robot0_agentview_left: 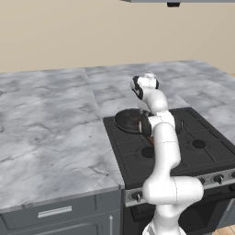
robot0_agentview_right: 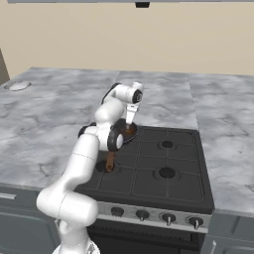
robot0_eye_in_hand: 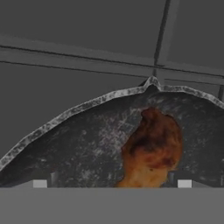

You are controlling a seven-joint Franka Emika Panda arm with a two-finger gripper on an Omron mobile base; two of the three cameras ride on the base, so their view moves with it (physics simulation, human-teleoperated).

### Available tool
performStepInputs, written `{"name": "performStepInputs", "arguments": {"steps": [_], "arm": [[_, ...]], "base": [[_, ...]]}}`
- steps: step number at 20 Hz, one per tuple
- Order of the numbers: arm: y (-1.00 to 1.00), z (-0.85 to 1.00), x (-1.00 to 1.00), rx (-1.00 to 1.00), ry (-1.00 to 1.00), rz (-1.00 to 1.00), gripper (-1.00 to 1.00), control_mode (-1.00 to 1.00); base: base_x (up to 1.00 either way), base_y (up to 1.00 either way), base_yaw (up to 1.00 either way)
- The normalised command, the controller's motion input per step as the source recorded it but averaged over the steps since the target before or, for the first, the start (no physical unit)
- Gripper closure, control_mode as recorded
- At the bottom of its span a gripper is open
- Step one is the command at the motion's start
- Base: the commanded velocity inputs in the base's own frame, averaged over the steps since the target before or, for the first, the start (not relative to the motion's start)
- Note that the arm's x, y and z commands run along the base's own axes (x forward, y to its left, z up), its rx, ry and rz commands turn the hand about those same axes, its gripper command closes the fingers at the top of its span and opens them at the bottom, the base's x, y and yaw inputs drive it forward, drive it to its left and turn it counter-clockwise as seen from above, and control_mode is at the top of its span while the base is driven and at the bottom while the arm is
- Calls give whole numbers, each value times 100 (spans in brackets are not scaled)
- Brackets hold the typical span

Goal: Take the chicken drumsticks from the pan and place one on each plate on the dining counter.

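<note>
Pan (robot0_eye_in_hand: 87, 144): dark, mottled, matt metal. Drumstick (robot0_eye_in_hand: 153, 148): glossy orange-brown glaze. Surface (robot0_agentview_left: 50, 133): polished grey-white marbled stone. Stovetop (robot0_agentview_right: 163, 163): matt black.

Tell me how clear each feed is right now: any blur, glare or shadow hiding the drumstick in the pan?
Hand view: dim and soft, no glare; the drumstick shows plainly inside the pan, between the open gripper tips. Left base view: evenly lit and sharp, but the arm covers much of the pan. Right base view: evenly lit too, the arm again hiding most of the pan.
</note>
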Motion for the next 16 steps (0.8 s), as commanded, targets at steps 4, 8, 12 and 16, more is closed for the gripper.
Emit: {"name": "performStepInputs", "arguments": {"steps": [4, 8, 12, 16], "arm": [[14, -6, -42, 0, -23, -10, -100, -100], [19, -1, -48, 0, -36, -1, -100, -100], [20, -10, -52, -4, -43, 0, -100, -100], [23, -30, -57, -10, -51, 0, -100, -100]], "base": [[0, 0, 0], [0, 0, 0], [0, 0, 0], [0, 0, 0]]}}
